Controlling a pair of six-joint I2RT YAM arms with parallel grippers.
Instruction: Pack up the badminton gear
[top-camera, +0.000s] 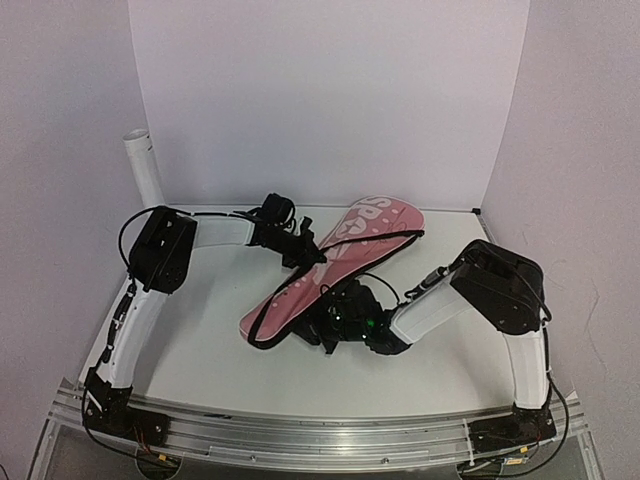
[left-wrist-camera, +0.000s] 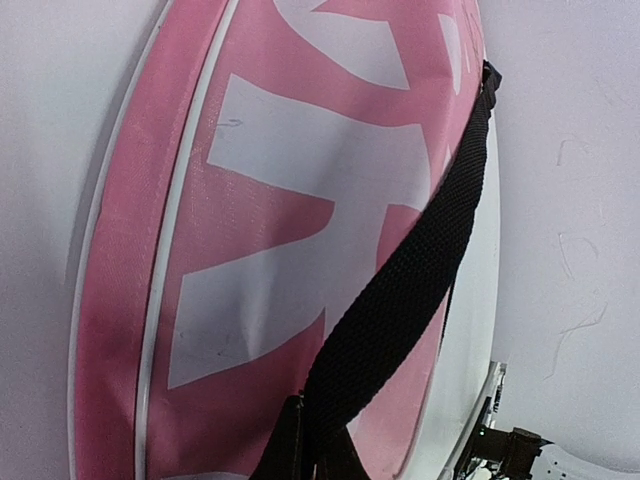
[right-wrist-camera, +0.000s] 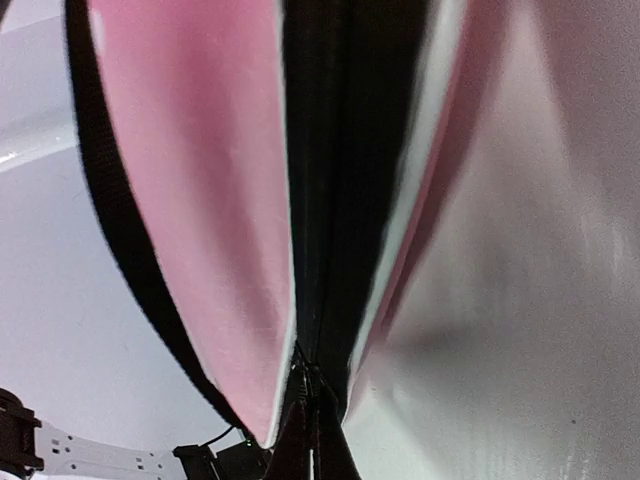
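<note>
Pink bag (top-camera: 372, 232) lies diagonally on the worktop (top-camera: 205, 345), its long axis running near-left to far-right.
My right tool (top-camera: 335, 318) is clenched on the zipper (right-wrist-camera: 320, 200) at the bag's near end; my left tool (top-camera: 300, 250) grips the strap (left-wrist-camera: 420, 270) midway along. No rackets or shuttlecocks show; likely inside.

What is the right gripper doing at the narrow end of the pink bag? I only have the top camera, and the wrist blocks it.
Observer: In the right wrist view, the right gripper is shut on the black zipper, which runs up the pink bag from its fingertips.
Operator: And the left gripper?
Observer: The left wrist view shows the left gripper shut on the black strap, which crosses the white lettering.
</note>
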